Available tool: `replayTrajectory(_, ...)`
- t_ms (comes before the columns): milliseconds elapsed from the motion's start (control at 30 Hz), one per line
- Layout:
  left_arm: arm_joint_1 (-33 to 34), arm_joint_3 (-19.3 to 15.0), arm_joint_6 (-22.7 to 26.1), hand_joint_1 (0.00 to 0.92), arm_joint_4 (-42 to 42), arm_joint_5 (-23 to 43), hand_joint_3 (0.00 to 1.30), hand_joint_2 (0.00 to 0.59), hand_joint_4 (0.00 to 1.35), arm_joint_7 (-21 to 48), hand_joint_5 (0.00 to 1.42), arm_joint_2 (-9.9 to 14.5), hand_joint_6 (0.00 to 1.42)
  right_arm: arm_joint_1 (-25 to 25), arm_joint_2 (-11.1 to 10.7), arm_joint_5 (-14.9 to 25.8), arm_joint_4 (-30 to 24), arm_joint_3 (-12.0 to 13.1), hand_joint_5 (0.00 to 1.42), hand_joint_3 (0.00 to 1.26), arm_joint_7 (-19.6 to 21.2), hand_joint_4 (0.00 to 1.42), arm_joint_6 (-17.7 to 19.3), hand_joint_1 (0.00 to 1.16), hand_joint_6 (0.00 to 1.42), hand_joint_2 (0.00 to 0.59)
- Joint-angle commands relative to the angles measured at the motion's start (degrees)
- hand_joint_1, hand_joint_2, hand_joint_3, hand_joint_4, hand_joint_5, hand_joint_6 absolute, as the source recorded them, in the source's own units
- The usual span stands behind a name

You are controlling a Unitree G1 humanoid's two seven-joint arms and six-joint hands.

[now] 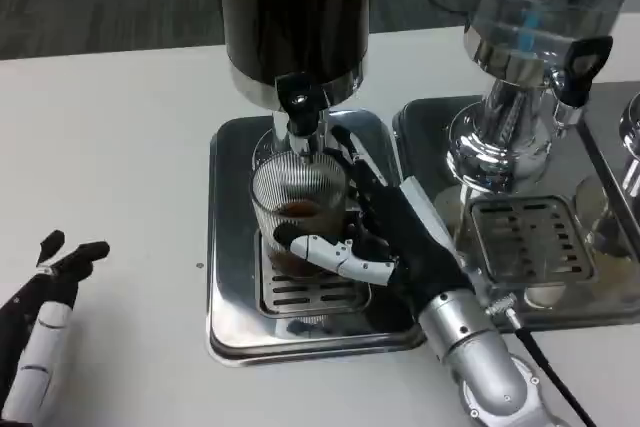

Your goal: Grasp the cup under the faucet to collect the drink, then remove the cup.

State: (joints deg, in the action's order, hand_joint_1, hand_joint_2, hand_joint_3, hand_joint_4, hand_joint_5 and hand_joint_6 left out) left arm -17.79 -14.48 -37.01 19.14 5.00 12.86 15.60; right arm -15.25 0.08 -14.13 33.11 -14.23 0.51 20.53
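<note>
A clear ribbed cup (pixel 297 202) stands on the drip grate under the black faucet (pixel 299 105) of the dark drink dispenser (pixel 295 17). A little brown drink lies in its bottom. My right hand (pixel 385 237) wraps the cup from the right, thumb across its front and fingers behind its right side. My left hand (pixel 45 312) hovers over the table at the lower left, far from the cup, holding nothing, its fingers apart.
The cup's steel drip tray (pixel 230 247) sits mid-table. A second dispenser with a clear tank (pixel 530 57) and its own tray (pixel 520 237) stands right beside my right forearm. White table lies open to the left.
</note>
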Motion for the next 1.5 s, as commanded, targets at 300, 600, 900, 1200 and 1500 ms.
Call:
replayTrajectory(300,-0.9,0.0,-1.0,0.000,-0.4,1.0,0.37,0.207,0.02,0.1,0.15,-0.3,0.00,0.7,0.1,-0.6,0.9,-1.7,0.27,0.00,-2.1,0.13,-0.9,0.77,0.50,0.158)
replayTrajectory(600,-1.3,-0.1,-1.0,0.000,-0.7,0.9,0.40,0.209,0.04,0.0,0.15,-0.3,0.00,1.4,0.3,-1.1,0.4,-1.7,0.33,0.00,-0.1,0.20,-0.8,0.81,0.55,0.159)
replayTrajectory(900,-1.4,-0.3,-0.8,0.000,-0.9,0.9,0.41,0.208,0.06,0.0,0.15,-0.2,0.00,1.6,0.3,-2.4,0.3,-2.5,0.39,0.08,1.3,0.26,0.7,0.84,0.61,0.157)
replayTrajectory(1200,-1.3,0.0,-0.9,0.000,-1.0,0.5,0.42,0.213,0.06,-0.5,0.15,-0.8,0.00,2.1,0.4,-3.1,0.0,-2.2,0.46,0.19,3.4,0.32,1.4,0.87,0.66,0.163)
replayTrajectory(1500,-1.8,-0.2,-0.9,0.000,-1.3,0.6,0.43,0.214,0.08,-0.6,0.15,-1.1,0.00,2.4,1.1,-2.3,0.2,-1.6,0.49,0.24,4.6,0.34,1.6,0.88,0.71,0.163)
